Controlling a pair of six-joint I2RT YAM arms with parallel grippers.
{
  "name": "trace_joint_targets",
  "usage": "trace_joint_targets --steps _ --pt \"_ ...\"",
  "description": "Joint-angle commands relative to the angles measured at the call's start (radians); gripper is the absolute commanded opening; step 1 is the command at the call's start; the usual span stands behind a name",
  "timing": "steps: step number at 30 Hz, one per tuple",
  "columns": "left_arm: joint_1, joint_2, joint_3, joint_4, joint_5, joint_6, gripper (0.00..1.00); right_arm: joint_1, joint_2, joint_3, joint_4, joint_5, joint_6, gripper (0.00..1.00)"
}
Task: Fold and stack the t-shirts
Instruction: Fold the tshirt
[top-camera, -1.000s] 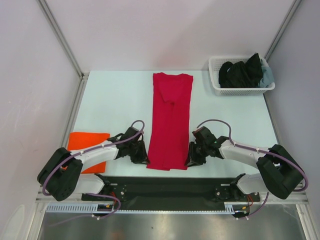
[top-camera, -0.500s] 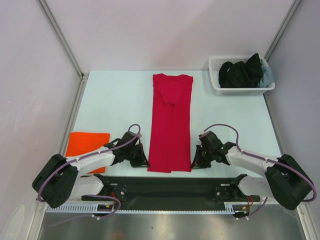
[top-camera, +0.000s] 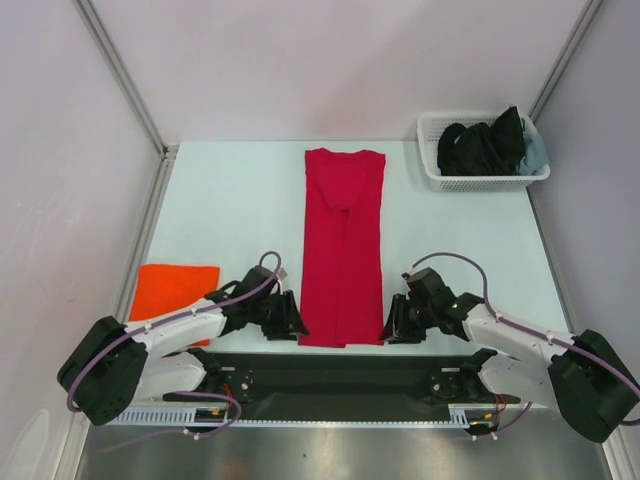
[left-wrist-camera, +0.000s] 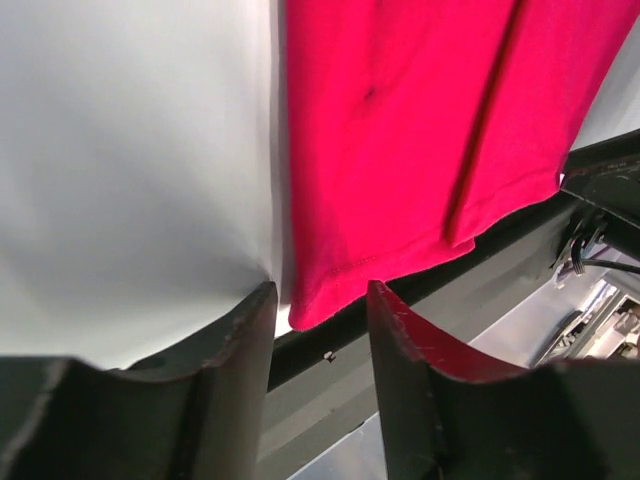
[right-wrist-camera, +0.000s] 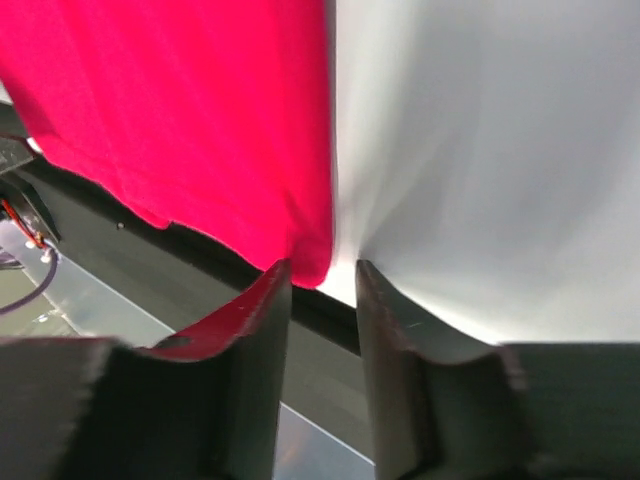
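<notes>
Each released, the left hand (top-camera: 289, 322) and right hand (top-camera: 392, 328) straddled the near hem corners of the crimson t-shirt (top-camera: 342, 250), whose long axis ran away from them.

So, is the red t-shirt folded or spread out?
Folded lengthwise only: the red t-shirt lies as a long narrow strip, sleeves tucked in.

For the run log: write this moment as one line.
phase: pre-grasp | left gripper: open, at red t-shirt near-left corner | right gripper: open, at its near-right corner | orange t-shirt: folded, at left
</notes>
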Motion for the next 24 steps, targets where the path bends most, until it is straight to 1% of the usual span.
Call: trace_joint_targets --steps 1,2,5,9,10,11,12,13,14,15,16,20,21,22,24 --pt "-0.006 -0.016 -0.023 -0.039 -0.027 0.027 0.50 -0.007 -0.035 -0.045 -0.016 0.005 -0.008 0.41" --pt "-0.006 -0.009 -0.020 -0.036 -0.028 0.036 0.50 -0.007 -0.037 -0.053 -0.006 -0.008 -0.003 0.43" --pt "-0.007 0.020 -0.024 -0.006 -0.010 0.036 0.51 -0.004 0.014 -0.060 0.054 -0.043 0.012 0.43" --pt "-0.006 0.109 -0.038 0.042 0.015 0.039 0.45 -0.001 0.080 -0.050 0.093 -0.058 0.018 0.41" --pt "-0.006 0.120 -0.037 0.046 0.016 0.040 0.40 -0.002 0.085 -0.053 0.103 -0.060 0.020 0.40" --pt "-0.006 0.128 -0.037 0.048 0.013 0.043 0.37 -0.007 0.088 -0.054 0.107 -0.060 0.027 0.34" --pt "-0.006 0.132 -0.038 0.046 0.012 0.043 0.35 -0.009 0.088 -0.057 0.110 -0.061 0.029 0.31" --pt "-0.006 0.135 -0.038 0.045 0.010 0.043 0.29 -0.010 0.088 -0.062 0.107 -0.058 0.032 0.26" --pt "-0.006 0.136 -0.040 0.042 0.006 0.045 0.24 -0.010 0.083 -0.066 0.104 -0.058 0.033 0.11" --pt "-0.006 0.136 -0.038 0.037 -0.004 0.043 0.01 -0.010 0.071 -0.073 0.099 -0.057 0.036 0.03" --pt "-0.006 0.132 -0.038 0.008 -0.014 0.031 0.00 -0.010 0.059 -0.083 0.072 -0.046 0.038 0.00" --pt "-0.007 0.099 -0.104 0.019 -0.007 -0.019 0.00 -0.007 -0.055 -0.140 -0.016 -0.003 0.072 0.00" --pt "-0.009 0.094 -0.118 0.028 0.001 -0.027 0.00 -0.004 -0.084 -0.152 -0.030 0.003 0.095 0.00" --pt "-0.013 0.083 -0.128 0.043 0.005 -0.041 0.00 -0.002 -0.149 -0.166 -0.047 0.012 0.104 0.00" --pt "-0.021 0.073 -0.156 0.054 0.012 -0.053 0.00 -0.002 -0.196 -0.200 -0.058 0.018 0.121 0.00"
